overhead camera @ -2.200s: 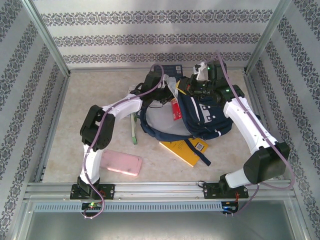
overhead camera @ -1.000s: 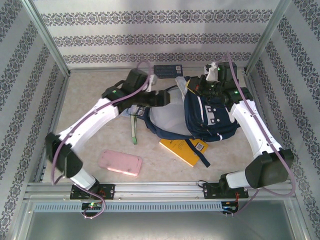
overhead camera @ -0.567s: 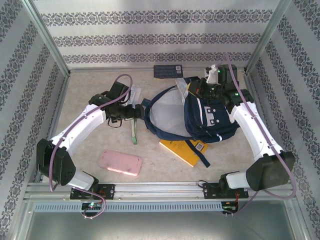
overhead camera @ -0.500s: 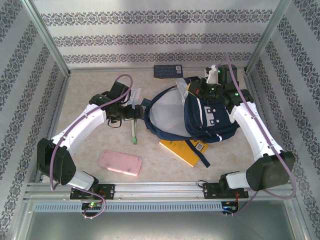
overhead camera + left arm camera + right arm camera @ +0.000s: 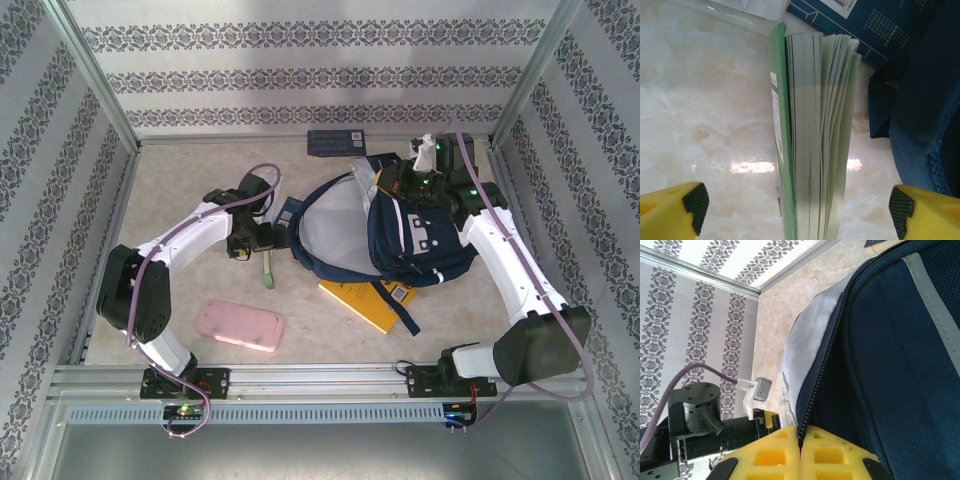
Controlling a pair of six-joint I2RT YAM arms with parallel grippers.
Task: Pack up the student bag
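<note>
The student bag [image 5: 410, 235] lay on the desk [image 5: 170, 185], its mouth gaping toward the left arm with grey lining showing. The right fingers [image 5: 772, 457] were pressed together on the bag's zippered rim, at the bag's far edge. Just left of the bag, the left fingers [image 5: 670, 210] stood wide apart, one on each side of a green book [image 5: 810, 140] standing on its edge, clear of both covers. A yellow book [image 5: 360, 300] stuck out from under the bag's near side. A pink case [image 5: 240, 325] lay well apart from the bag, near-left of it.
</note>
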